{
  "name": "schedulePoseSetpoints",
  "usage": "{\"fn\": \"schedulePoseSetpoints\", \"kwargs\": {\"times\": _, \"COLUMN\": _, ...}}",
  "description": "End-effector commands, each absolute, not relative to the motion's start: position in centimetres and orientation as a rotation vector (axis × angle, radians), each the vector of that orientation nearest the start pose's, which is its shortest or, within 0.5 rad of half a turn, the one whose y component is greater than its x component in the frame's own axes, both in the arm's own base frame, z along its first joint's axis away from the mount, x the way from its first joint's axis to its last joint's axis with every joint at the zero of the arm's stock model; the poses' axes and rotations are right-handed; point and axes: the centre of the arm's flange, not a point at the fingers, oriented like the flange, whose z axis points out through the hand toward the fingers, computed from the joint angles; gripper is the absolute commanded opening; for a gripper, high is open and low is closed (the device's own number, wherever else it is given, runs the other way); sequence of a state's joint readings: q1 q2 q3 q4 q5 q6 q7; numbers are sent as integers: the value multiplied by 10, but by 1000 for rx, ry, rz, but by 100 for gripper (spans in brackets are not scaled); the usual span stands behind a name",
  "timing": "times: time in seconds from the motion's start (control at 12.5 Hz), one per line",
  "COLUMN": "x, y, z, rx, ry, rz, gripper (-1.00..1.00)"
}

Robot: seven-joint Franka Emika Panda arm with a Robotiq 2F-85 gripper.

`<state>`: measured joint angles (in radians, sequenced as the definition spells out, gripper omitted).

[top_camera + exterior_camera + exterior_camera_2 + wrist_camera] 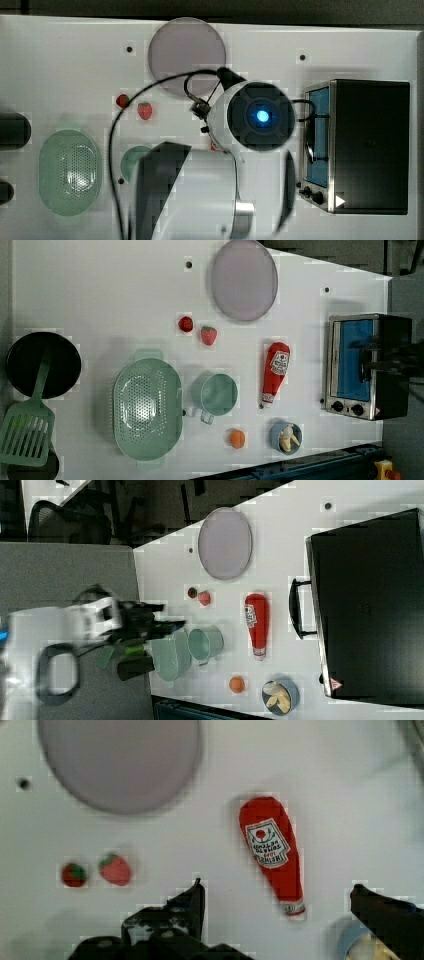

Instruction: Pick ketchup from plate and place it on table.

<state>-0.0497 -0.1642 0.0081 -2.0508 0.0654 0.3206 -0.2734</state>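
The ketchup (275, 372), a red squeeze bottle with a white label, lies flat on the white table (100, 290) between the green cup and the toaster oven. Its cap end points away from the plate (244, 280). The pale lilac plate (225, 542) is bare. In the wrist view my gripper (277, 885) hangs open above the ketchup (272, 852), with one dark finger (196, 897) on each side and nothing touching the bottle. In the top view my arm covers the bottle except for a red sliver (216, 146).
Two strawberries (185, 324) (209, 335) lie near the plate. A green cup (216, 395) and a mint basket (146, 409) stand beside the ketchup. A toaster oven (367, 365), a blue bowl (286, 436), an orange (237, 438) and a black pan (42, 365) ring the area.
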Motion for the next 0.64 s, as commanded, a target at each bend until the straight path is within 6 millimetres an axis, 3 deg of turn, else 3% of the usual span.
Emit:
{"fn": "schedulePoseSetpoints", "kwargs": {"times": 0.08, "x": 502, "y": -16, "z": 555, "rx": -2894, "ry": 1152, "rz": 45, "gripper": 100}}
{"fn": "schedulePoseSetpoints", "kwargs": {"times": 0.4, "x": 501, "y": -21, "z": 594, "rx": -2952, "ry": 1157, "rz": 0, "gripper": 100}}
{"fn": "schedulePoseSetpoints", "kwargs": {"times": 0.64, "x": 499, "y": -20, "z": 593, "rx": -2958, "ry": 1158, "rz": 28, "gripper": 100}}
